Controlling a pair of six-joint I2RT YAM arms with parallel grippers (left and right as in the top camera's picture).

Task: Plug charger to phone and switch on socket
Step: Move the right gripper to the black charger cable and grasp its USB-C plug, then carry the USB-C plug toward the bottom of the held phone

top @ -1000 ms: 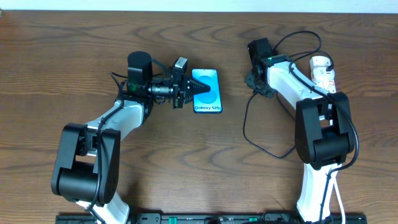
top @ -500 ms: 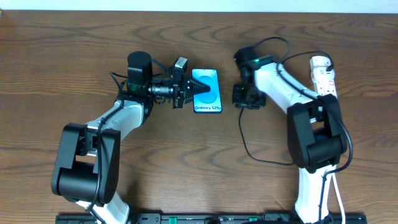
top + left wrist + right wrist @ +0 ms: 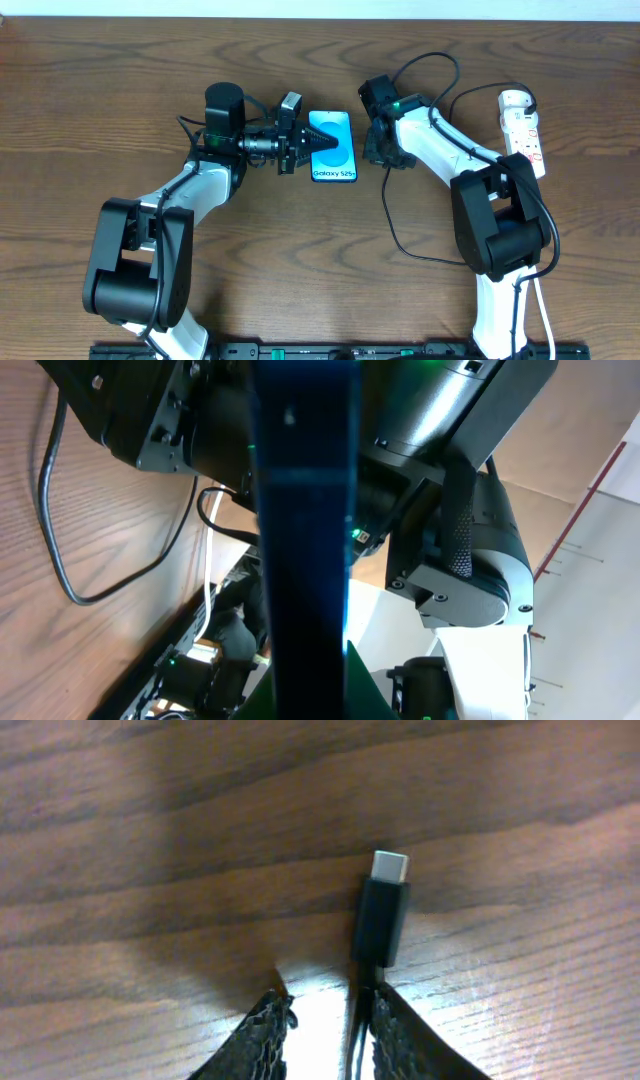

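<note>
- The phone (image 3: 340,155) is held up above the table (image 3: 300,270), a little left of the centre in the overhead view, with its screen facing up.
- The left gripper (image 3: 305,148) is gripping the phone by its left edge.
- The right gripper (image 3: 383,152) is hovering just right of the phone. Its fingers (image 3: 405,1035) are standing narrow and closing around the charger (image 3: 381,915) behind the plug tip.
- The charger cable is looping down toward the lower right.
- The socket (image 3: 525,125) is lying at the upper right, well apart from the phone.
</note>
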